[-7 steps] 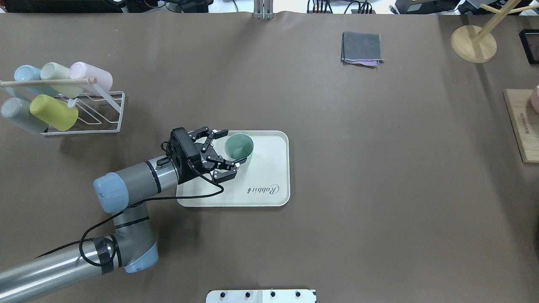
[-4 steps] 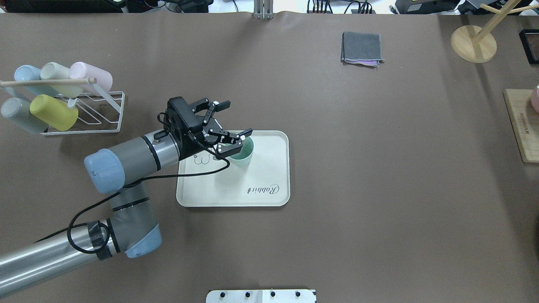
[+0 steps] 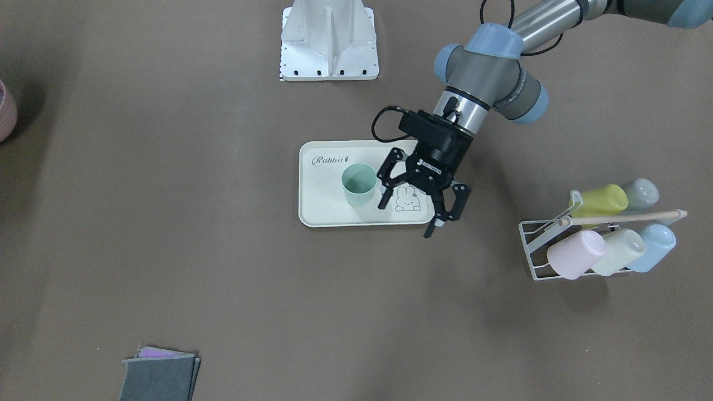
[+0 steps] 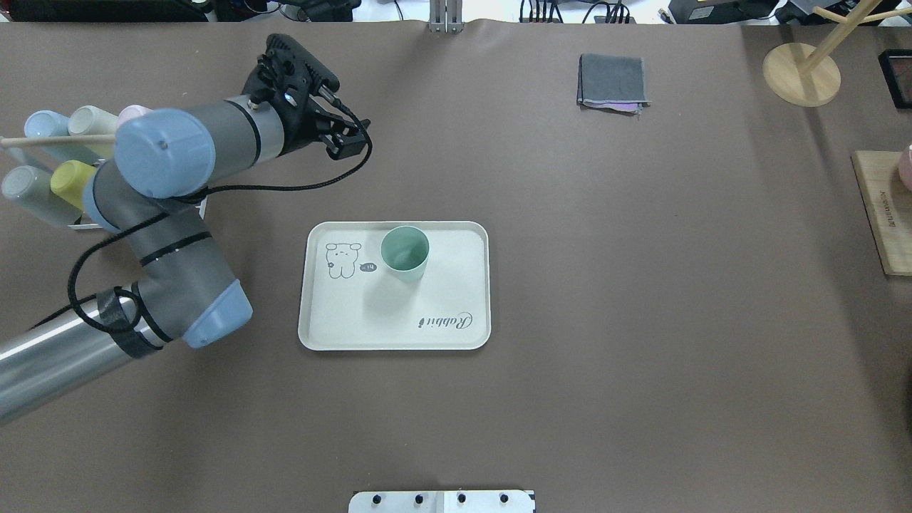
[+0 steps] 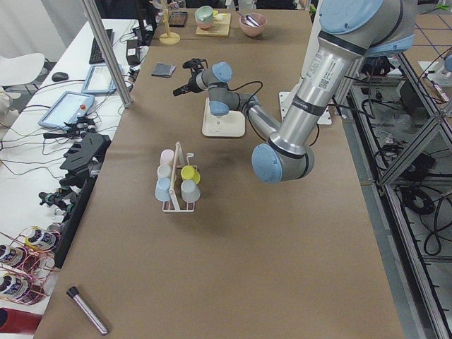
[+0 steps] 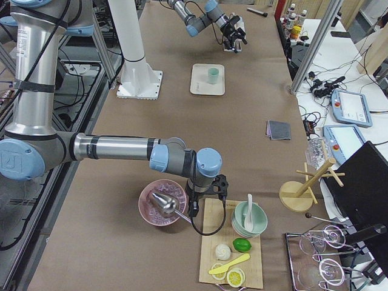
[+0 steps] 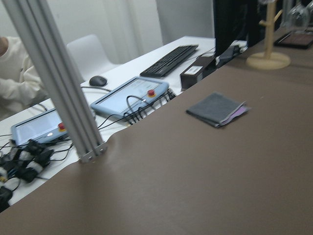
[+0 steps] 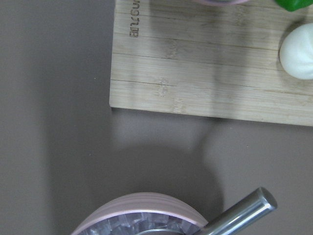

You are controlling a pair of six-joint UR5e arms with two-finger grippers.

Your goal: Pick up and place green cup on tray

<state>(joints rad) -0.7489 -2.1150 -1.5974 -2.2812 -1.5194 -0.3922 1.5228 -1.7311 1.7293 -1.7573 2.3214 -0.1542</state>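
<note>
The green cup (image 4: 405, 253) stands upright on the cream tray (image 4: 449, 285), near the bunny drawing, and nothing touches it. In the overhead view my left gripper (image 4: 354, 139) is raised high, up and left of the tray, and points away over the table. The front view shows the cup (image 3: 359, 184) on the tray (image 3: 320, 206) with the left gripper (image 3: 405, 221) open and empty beside it. My right gripper (image 6: 205, 197) shows only in the exterior right view, at the wooden board's edge; it is open.
A wire rack (image 3: 535, 245) with several pastel cups, one yellow-green (image 3: 599, 200), stands at the table's left. A folded grey cloth (image 4: 613, 80) and a wooden stand (image 4: 801, 71) are at the back right. A pink bowl (image 6: 160, 203) holds a metal spoon (image 8: 244, 213).
In the overhead view the open left gripper has lifted away from the cup and swung up and back to the left. The cup stays on the tray.
</note>
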